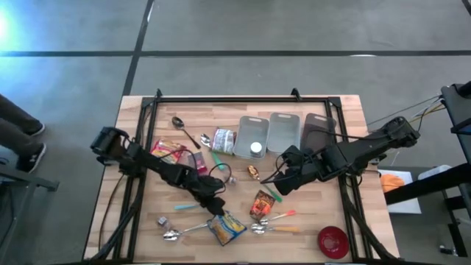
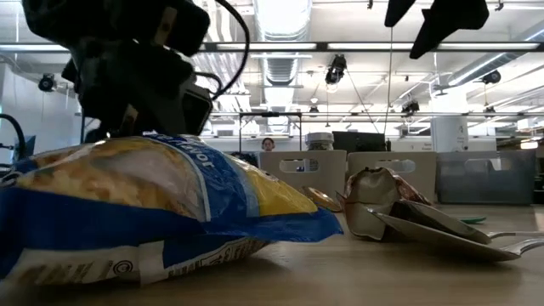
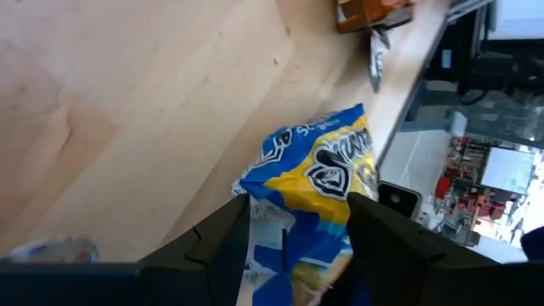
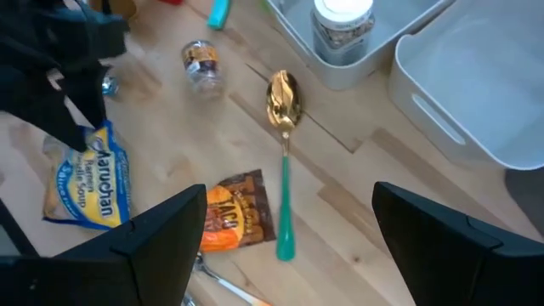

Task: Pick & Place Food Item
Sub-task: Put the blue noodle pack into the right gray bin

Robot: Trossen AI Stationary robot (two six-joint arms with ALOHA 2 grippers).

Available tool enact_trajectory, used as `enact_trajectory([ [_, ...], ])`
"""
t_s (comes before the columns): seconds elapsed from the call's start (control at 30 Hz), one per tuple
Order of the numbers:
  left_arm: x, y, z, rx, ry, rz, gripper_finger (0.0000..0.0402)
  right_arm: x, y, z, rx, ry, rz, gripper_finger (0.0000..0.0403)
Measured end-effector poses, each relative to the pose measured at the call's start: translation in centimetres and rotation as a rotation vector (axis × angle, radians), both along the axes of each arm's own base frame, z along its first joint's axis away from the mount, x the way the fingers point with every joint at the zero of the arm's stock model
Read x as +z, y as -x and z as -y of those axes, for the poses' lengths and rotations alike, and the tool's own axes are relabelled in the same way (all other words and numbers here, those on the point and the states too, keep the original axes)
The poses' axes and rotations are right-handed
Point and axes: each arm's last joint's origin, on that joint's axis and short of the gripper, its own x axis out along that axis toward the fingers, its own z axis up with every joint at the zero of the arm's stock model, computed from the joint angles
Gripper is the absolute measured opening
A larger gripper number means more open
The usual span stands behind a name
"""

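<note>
Here the blue and yellow ramen packet (image 3: 319,183) lies flat on the wooden table (image 1: 331,210), and the left gripper (image 3: 297,229) is set over one end of it. Its two dark fingers (image 3: 223,234) are spread, with the packet's crimped edge lying between them; whether the pads already touch the wrapper cannot be told. In the high view the same gripper (image 1: 215,208) is seen just above the packet (image 1: 226,229), near the front edge of the table.

The step in hand is judged to be the grasp. It would be done well if the fingers were lowered until the packet's end sits fully between them, then closed on the thick sealed part and not on loose film, which is likely to slip. The lift should be kept straight, since spoons (image 1: 261,229) lie just beside the packet and could be dragged.

The right gripper (image 4: 289,238) is held well apart, its fingers spread wide over a teal-handled gold spoon (image 4: 284,127) and an orange snack packet (image 4: 236,223), nothing being held.
</note>
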Motion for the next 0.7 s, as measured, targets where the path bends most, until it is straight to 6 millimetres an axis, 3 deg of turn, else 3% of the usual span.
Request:
enact_trajectory([
  [0.23, -0.84, -0.29, 0.08, -0.001, -0.010, -0.029, 0.0179, 0.06, 0.06, -0.16, 0.006, -0.002, 0.003, 0.0334],
  [0.6, -0.42, -0.27, -0.12, -0.034, -0.047, 0.014, 0.0015, 0.04, 0.04, -0.22, 0.006, -0.005, 0.005, 0.0334],
  [0.7, -0.30, -0.26, -0.12, -0.041, -0.052, 0.023, 0.0005, 0.04, 0.06, -0.28, 0.007, -0.006, 0.005, 0.0334],
])
